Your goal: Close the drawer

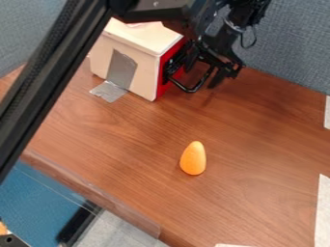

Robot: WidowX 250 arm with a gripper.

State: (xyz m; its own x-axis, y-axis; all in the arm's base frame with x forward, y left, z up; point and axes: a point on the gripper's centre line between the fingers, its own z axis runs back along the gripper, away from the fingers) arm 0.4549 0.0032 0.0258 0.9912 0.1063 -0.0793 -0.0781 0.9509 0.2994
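A white box with a drawer stands at the upper left, taped to the table with grey tape. Its red drawer front faces right and looks close against the box; whether a narrow gap remains cannot be told. The black gripper hangs from the top edge just right of the red front, beside the black curved handle. It covers part of the front, and whether it touches the handle is unclear among the dark parts.
An orange egg-shaped object lies mid-table. Grey-blue partitions stand behind. The wooden table has its near edge at lower left, with a clear strip along it. White patches lie at the right and bottom edges.
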